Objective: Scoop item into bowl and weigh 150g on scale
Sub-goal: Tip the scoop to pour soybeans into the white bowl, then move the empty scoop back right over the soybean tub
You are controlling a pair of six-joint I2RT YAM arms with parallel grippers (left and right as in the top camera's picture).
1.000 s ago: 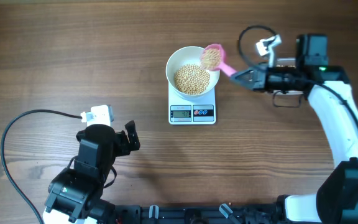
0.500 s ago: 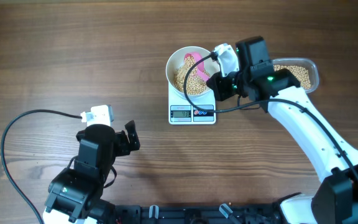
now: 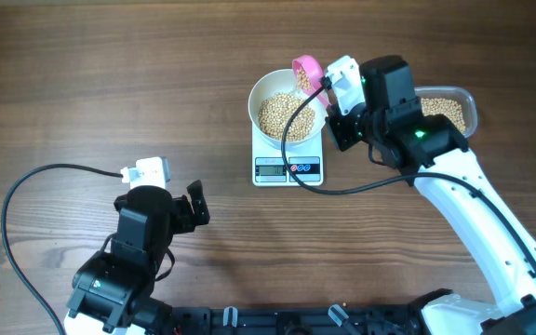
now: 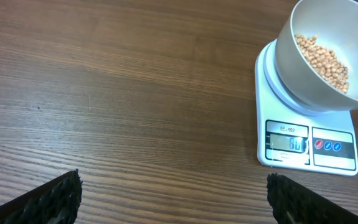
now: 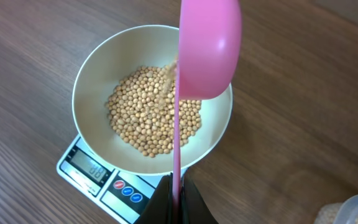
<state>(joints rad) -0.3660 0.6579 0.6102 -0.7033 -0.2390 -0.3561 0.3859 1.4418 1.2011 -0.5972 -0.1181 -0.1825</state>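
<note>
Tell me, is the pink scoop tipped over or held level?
Tipped. The pink scoop is turned on its side above the bowl, and beans are spilling off its edge into the bowl.

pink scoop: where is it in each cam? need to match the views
Overhead: pink scoop sits upper centre, at the upper-right rim of the bowl.
Left wrist: not in it.
Right wrist: top centre, head above the bowl, handle running down into the shut right pincer.
Shared landmark: the white bowl on the scale, seen in all three views.
</note>
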